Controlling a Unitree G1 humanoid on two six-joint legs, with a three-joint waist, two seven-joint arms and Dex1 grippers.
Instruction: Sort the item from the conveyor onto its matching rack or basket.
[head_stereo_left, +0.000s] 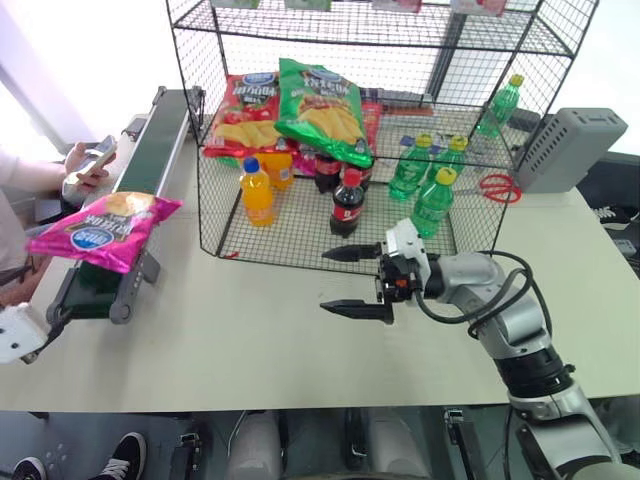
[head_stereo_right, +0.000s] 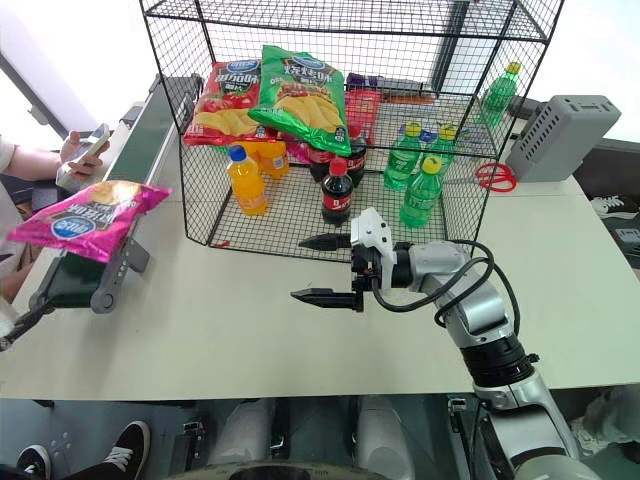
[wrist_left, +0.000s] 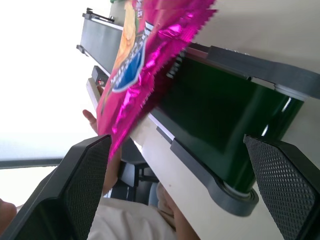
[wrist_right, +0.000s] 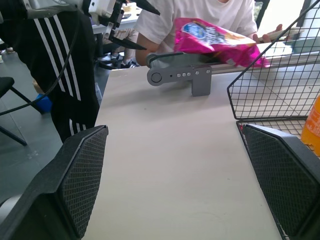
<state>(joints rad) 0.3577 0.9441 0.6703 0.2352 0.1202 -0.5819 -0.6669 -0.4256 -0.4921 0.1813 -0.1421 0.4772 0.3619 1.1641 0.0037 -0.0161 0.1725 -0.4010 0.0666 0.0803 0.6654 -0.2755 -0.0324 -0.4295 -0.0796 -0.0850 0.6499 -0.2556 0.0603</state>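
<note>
Glossy magenta chip bag (head_stereo_left: 104, 231), blue logo, yellow chips, on conveyor (head_stereo_left: 110, 262) end; both grippers spread wide, empty.

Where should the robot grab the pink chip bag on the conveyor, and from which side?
Probably the near crimped edge of the pink chip bag, which overhangs the conveyor rail towards the robot's left. The open left gripper is nearest, so come from there, one finger above and one below the flat seam.
</note>
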